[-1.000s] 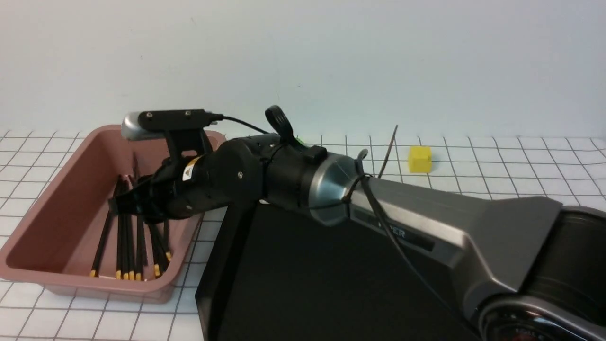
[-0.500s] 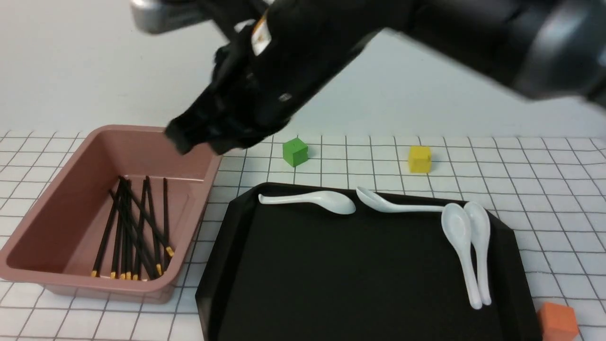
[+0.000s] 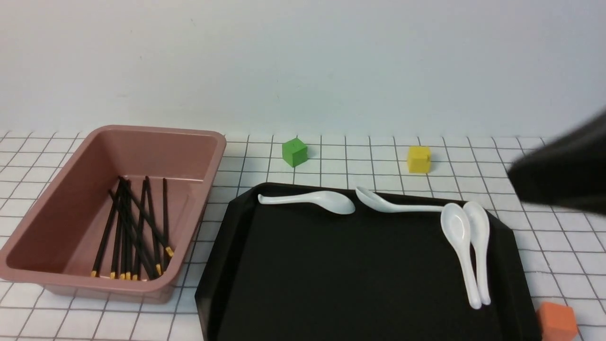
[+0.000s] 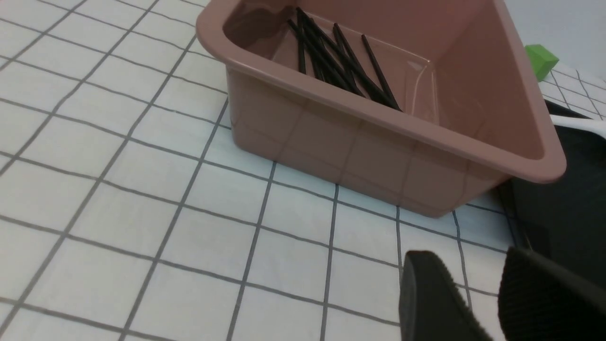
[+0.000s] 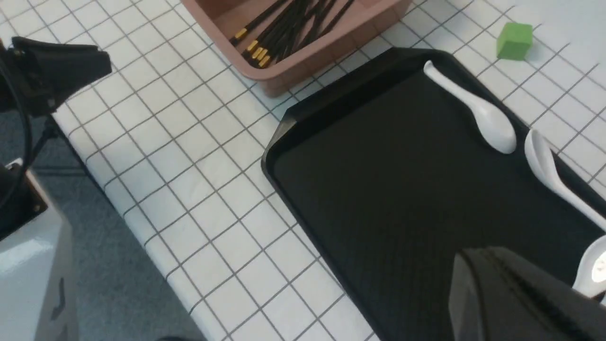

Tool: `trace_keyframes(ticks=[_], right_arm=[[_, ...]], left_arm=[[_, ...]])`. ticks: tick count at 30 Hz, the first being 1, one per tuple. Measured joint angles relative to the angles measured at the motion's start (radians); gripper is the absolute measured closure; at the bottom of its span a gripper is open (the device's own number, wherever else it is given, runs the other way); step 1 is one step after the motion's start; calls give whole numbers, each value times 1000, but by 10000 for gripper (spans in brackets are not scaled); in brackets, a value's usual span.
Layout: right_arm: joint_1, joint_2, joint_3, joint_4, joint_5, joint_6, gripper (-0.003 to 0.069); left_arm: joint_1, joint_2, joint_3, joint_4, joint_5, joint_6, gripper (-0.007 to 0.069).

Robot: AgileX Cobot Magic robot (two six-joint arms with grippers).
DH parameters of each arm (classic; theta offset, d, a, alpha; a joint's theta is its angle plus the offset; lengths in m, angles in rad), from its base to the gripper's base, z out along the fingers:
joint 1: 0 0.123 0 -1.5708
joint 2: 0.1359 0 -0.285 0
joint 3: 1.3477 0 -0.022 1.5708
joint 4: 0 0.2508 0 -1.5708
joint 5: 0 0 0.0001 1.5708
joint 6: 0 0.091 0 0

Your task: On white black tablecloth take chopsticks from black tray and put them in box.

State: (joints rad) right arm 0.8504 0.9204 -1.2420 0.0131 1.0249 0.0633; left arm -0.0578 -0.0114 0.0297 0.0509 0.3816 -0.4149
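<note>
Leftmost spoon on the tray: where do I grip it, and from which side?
Take the spoon by its slim handle, probably from straight above, jaws closing across it. It lies flat along the far rim of the black tray, so a side approach looks blocked, and the bowl is wide and rounded.

The chopsticks [image 3: 127,227] lie in a heap inside the box [image 3: 57,280] on the left. Four white spoons [image 3: 310,201] lie on the black tray [image 3: 331,274]. A dark blurry arm [image 3: 565,177] pokes in from the right.
</note>
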Motion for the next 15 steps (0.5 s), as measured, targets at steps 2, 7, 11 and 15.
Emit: trace_keyframes(ticks=[2, 7, 11, 15], right_arm=[[0, -151, 268, -1, -252, 1, 664], [0, -389, 737, -2, -783, 24, 663], [0, -465, 863, -2, -950, 34, 660], [0, -472, 881, -3, -961, 34, 658]], left_arm=[[0, 0, 0, 0, 0, 0, 386], [0, 0, 0, 0, 0, 0, 386], [0, 0, 0, 0, 0, 0, 386], [0, 0, 0, 0, 0, 0, 386]])
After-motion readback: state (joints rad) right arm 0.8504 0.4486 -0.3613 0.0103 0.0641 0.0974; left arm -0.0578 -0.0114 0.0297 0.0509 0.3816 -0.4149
